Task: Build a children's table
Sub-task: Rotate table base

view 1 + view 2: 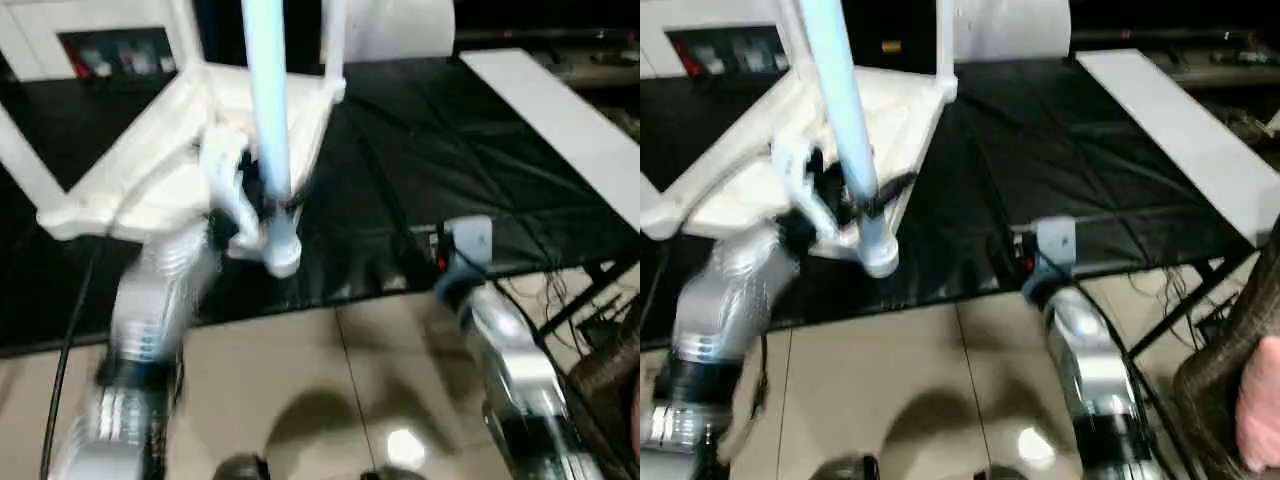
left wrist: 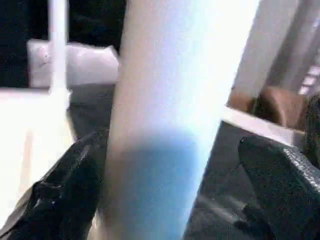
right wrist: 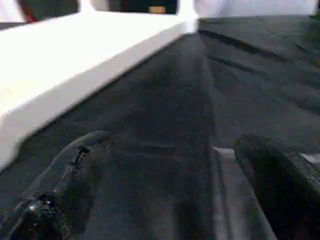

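Looking at your head views first: tabletop [image 1: 150, 170] lies underside-up on the black cloth [image 1: 450, 150], raised rim facing up, near corner just short of the cloth edge. Other legs [image 1: 335, 40] already stand upright from its corner sockets. Your left gripper [image 1: 262, 205] sits at that near corner with one white leg [image 1: 268, 90] between its fingers, leg roughly upright, round lower end just below the grip. Flat white board [image 1: 560, 120] lies on the cloth to the right, well apart. Right gripper [image 1: 1025, 255] sits low at the cloth edge, holding nothing.

Left wrist view: leg [image 2: 170, 115] runs between the black fingers [image 2: 65, 195]; fingers wide apart, gap visible on one side, so contact unclear.

Right wrist view: fingers [image 3: 70, 180] spread, nothing between them, cloth beneath, tabletop rim [image 3: 75, 65] beside.
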